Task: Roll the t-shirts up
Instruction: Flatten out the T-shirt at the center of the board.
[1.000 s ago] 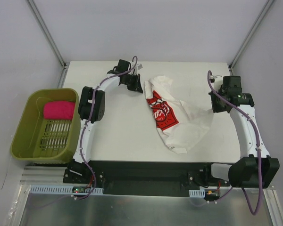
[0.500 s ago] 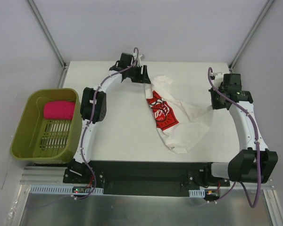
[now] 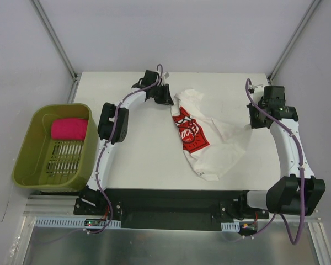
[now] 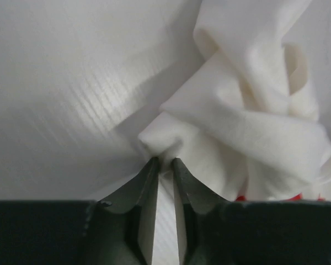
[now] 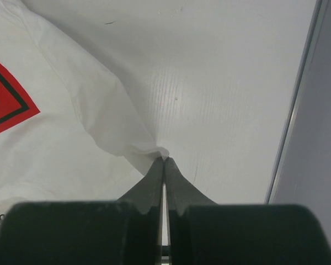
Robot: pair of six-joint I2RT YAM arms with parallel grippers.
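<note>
A white t-shirt (image 3: 215, 141) of soft, thin cloth lies crumpled across the middle and right of the pale, faintly ribbed bench (image 3: 143, 149), its red chest print (image 3: 190, 135) with white lettering face up and its far end twisted into thick folds. The right hand (image 5: 164, 160) is fully closed, its dark, tapered fingers nipping the shirt's right-hand edge, which is drawn up into a sharp peak at their tips. At the shirt's far left corner, the left hand (image 4: 164, 161) shows only a narrow slit between its fingers, the tips pressed against a small puckered fold of the cloth. From these views it cannot be told whether that fold is actually caught between them. Off the bench's left side, a bright pink rolled t-shirt (image 3: 69, 128), a plump oblong bundle, sits at the far end of an olive-green plastic basket (image 3: 26, 144) with rounded corners and a slotted floor.
</note>
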